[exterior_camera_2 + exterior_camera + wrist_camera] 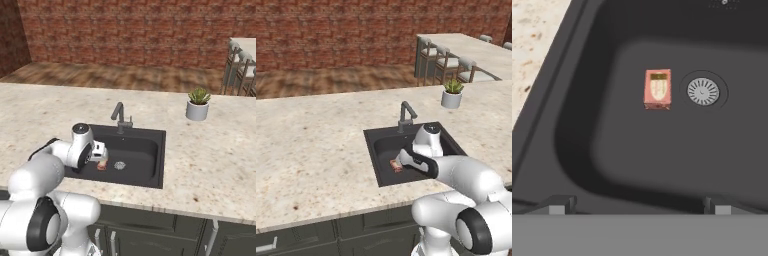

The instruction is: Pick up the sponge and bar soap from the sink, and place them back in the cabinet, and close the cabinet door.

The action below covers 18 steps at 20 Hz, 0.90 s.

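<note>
The bar soap point(657, 89), a small orange-brown bar with a paler face, lies flat on the floor of the dark sink point(612, 150), just left of the drain point(703, 91). My gripper point(639, 206) hangs open above the basin with the soap ahead of it and nothing between its fingers. In the base views the arm reaches down into the sink point(373, 137), and the soap point(396, 165) point(102, 166) shows just beside the hand. The sponge is hidden or out of view. The cabinet and its door are under the counter.
A grey faucet point(405, 115) point(120, 116) stands at the sink's back rim. A potted plant point(452, 93) point(198, 104) sits on the counter to the right. Dark drawers point(306, 235) run under the counter. Chairs point(443, 60) stand by a far table.
</note>
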Tool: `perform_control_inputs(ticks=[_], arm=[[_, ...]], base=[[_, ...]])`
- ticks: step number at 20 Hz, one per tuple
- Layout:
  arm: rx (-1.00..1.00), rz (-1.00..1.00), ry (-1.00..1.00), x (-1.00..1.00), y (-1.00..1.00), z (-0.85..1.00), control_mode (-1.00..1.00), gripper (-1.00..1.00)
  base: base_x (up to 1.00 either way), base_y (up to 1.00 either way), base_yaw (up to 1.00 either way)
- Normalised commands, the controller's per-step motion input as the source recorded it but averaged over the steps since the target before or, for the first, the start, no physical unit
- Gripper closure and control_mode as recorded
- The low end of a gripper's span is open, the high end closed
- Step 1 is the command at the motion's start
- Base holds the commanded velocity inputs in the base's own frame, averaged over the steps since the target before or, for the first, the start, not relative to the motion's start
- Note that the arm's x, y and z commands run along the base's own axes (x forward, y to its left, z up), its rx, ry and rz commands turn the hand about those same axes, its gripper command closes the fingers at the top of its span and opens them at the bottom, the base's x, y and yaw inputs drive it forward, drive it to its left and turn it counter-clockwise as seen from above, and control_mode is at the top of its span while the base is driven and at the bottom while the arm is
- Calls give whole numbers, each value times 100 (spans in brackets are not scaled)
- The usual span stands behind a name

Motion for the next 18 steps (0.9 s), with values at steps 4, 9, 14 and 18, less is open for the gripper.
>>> perform_control_inputs(ticks=[4,9,14,18], arm=[[0,2,0,17,0,-20,-100,-100],[0,3,0,16,0,-20,-100,-100],[0,3,0,18,0,-16,-100,-100],[0,2,0,23,0,-16,-100,-100]], base=[[0,0,0],[0,0,0],[0,0,0],[0,0,0]])
